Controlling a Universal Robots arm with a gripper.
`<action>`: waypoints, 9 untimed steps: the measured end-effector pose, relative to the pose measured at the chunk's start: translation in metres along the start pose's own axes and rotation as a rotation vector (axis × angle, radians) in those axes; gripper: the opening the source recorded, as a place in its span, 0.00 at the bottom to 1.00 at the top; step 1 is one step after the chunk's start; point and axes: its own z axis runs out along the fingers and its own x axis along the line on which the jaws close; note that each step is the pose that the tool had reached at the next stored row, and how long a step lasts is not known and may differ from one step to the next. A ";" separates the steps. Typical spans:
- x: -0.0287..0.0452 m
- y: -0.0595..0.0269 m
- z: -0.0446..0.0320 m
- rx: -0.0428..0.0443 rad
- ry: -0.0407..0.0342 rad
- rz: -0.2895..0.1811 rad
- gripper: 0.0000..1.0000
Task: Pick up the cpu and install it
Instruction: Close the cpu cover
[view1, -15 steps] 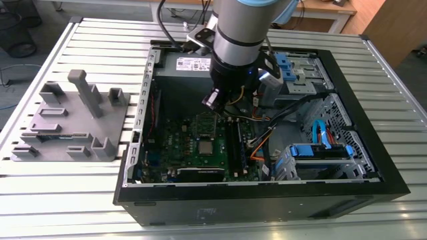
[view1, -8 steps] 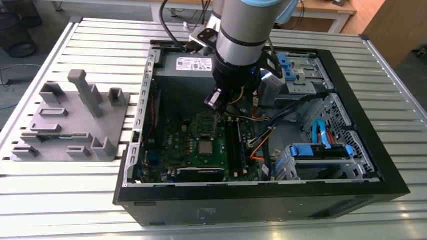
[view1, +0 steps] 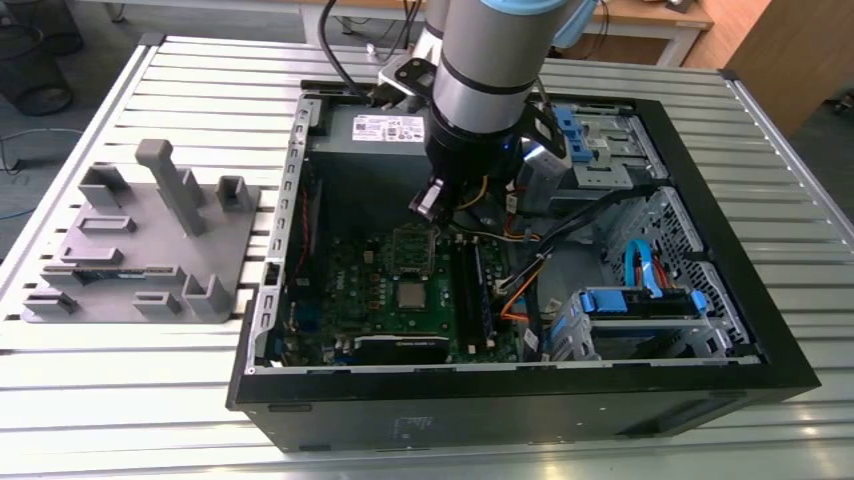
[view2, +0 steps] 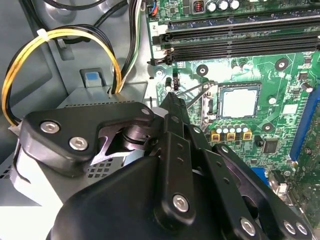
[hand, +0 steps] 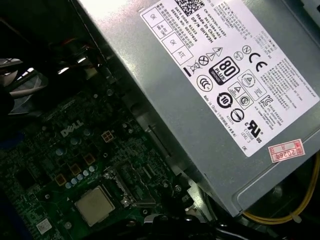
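The cpu (view1: 411, 294), a small square chip with a pale silvery top, lies flat inside the dark framed socket of the green board (view1: 360, 290) in the open computer case. Both wrist views show the cpu (view2: 240, 102) (hand: 93, 206) sitting in that socket, with a thin metal lever (view2: 196, 90) standing beside it. My gripper (view1: 427, 205) hangs above the board, behind the socket and apart from the chip. In the second wrist view the gripper (view2: 170, 100) narrows to one black tip, shut, with nothing in it.
A grey plastic holder (view1: 147, 240) stands on the slatted table on the exterior view's left. The silver power supply (hand: 215, 85) lies close behind the arm. Black memory slots (view2: 235, 35), yellow cables (view2: 60, 40) and a blue drive bay (view1: 641, 300) crowd the case.
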 end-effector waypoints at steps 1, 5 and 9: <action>0.0004 -0.0003 -0.0001 -0.0001 0.0003 -0.002 0.11; 0.0017 -0.0012 -0.0009 -0.0005 0.0011 -0.010 0.11; 0.0031 -0.0021 -0.0012 -0.0011 0.0021 -0.022 0.11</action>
